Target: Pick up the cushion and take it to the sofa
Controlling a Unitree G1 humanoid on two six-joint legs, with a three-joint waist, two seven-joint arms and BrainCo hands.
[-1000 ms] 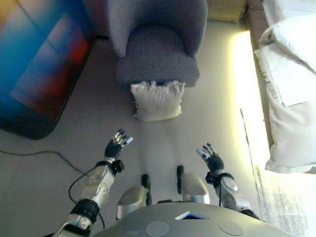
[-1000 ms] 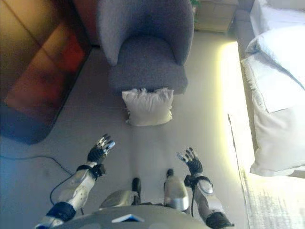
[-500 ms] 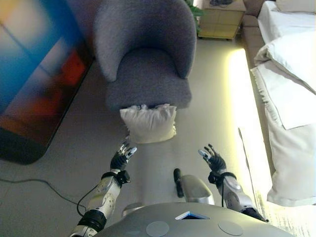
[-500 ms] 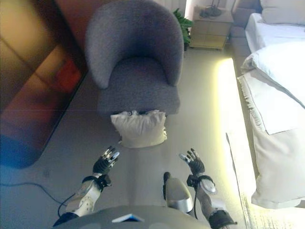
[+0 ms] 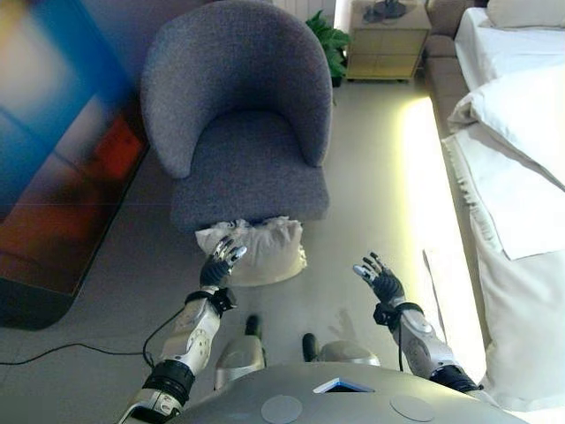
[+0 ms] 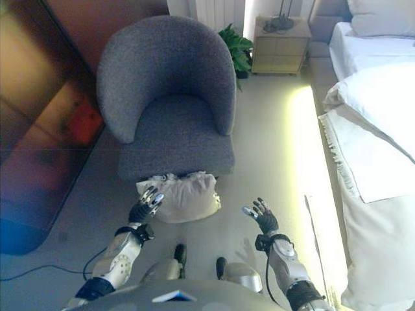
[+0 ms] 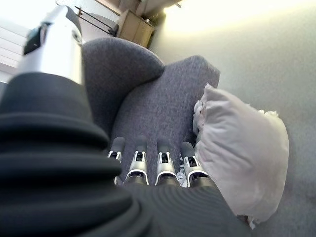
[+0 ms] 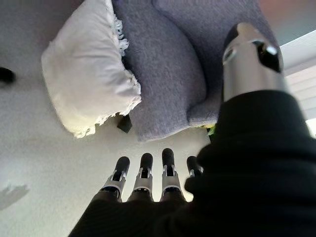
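Observation:
A cream fringed cushion [image 5: 256, 251] lies on the floor, leaning against the front of a grey tub armchair [image 5: 243, 146]. My left hand [image 5: 219, 263] is open, fingers straight, raised just in front of the cushion's left corner and holding nothing. My right hand [image 5: 378, 281] is open too, raised over bare floor to the right of the cushion and apart from it. Both wrist views show the cushion [image 7: 244, 158] [image 8: 89, 91] past straight fingers, against the armchair [image 8: 170, 74].
A bed with white bedding [image 5: 521, 168] runs along the right side. A wooden nightstand [image 5: 384, 40] and a green plant [image 5: 325, 35] stand behind the armchair. A large dark glossy panel [image 5: 53, 159] fills the left. Grey floor [image 5: 371, 203] lies between armchair and bed.
The camera has come closer to the armchair, so the cushion now sits nearer my hands. My left hand has come near the cushion's left corner. Both hands stay open.

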